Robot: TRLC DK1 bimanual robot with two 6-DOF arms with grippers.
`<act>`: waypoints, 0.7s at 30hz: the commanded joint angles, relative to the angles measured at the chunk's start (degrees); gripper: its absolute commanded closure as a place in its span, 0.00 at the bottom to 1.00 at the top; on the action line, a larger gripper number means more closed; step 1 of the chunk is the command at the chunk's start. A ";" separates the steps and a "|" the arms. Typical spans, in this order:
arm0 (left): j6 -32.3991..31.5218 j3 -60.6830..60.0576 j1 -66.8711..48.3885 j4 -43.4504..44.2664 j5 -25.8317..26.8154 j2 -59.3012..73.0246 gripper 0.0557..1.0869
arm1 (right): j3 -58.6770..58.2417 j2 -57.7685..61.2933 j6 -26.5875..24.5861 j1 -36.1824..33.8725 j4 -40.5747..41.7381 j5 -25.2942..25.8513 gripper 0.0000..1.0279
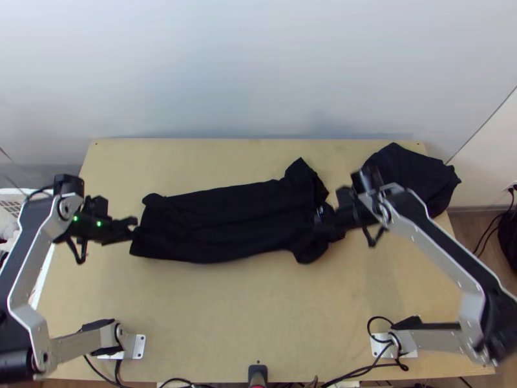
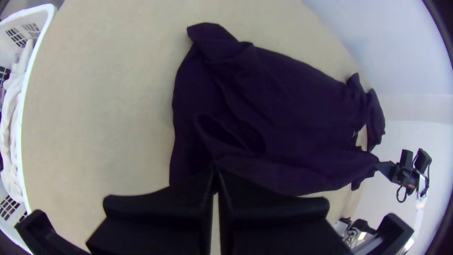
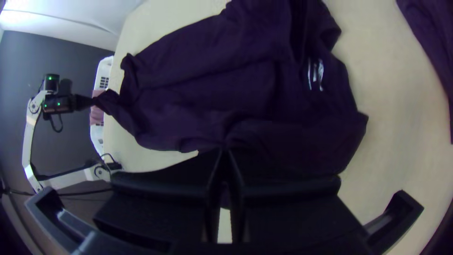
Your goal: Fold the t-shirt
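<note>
The black t-shirt (image 1: 220, 223) lies stretched lengthwise across the table, seemingly folded over, with wrinkles along it. At its left end is my left gripper (image 1: 134, 224); at its right end, near the sleeves, is my right gripper (image 1: 322, 226). In the left wrist view the left gripper (image 2: 216, 172) is shut on the edge of the t-shirt (image 2: 292, 108), beside a loose fold. The right wrist view has the right gripper (image 3: 226, 153) shut on a gathered part of the t-shirt (image 3: 203, 89), with a small pale print nearby.
Another dark cloth (image 1: 413, 174) lies heaped at the table's far right corner, partly over the edge. A white basket (image 2: 28, 89) holding light cloth stands beyond the left edge. Bare tabletop (image 1: 258, 304) lies between the shirt and the arms' bases.
</note>
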 commanded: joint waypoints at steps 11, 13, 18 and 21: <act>-11.06 18.67 2.30 11.45 0.23 21.53 0.96 | 30.24 28.21 3.72 -4.69 0.93 -0.05 0.97; -12.02 18.67 2.21 14.61 0.23 22.32 0.96 | 31.65 29.70 4.51 -5.13 1.11 -0.05 0.97; -13.17 19.55 1.16 20.59 0.14 25.05 0.96 | 33.84 32.60 6.18 -5.92 2.95 0.04 0.97; -13.25 19.55 -0.07 23.58 -0.47 27.07 0.96 | 36.04 35.32 6.62 -6.45 3.22 0.04 0.97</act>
